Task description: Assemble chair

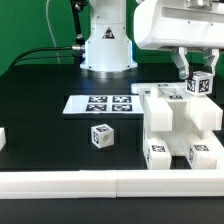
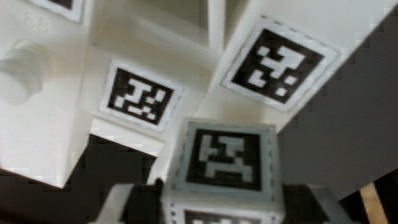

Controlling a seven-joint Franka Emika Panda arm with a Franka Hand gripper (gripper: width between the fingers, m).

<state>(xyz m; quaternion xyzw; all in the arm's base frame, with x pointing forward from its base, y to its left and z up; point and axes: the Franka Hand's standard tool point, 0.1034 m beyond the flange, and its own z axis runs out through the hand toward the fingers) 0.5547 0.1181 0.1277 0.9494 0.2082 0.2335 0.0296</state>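
We see the claw point(image 1: 200, 74) closed on a small tagged white block point(image 1: 203, 85), holding it over the far end of the partly built chair point(image 1: 178, 122). We cannot tell whether the two touch. The chair stands on the black worktop point(image 1: 40, 100) at the exterior view's right. In the wrist view the block point(image 2: 224, 160) sits close before the chair's tagged white parts point(image 2: 125, 95). A loose tagged cube point(image 1: 101, 135) lies near the marker board point(image 1: 100, 103), and a long white rail point(image 1: 100, 182) runs along the near edge.

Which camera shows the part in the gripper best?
The wrist view: the held part is close and large, its tag facing the camera. The exterior view shows it small, in the gripper, over the chair.
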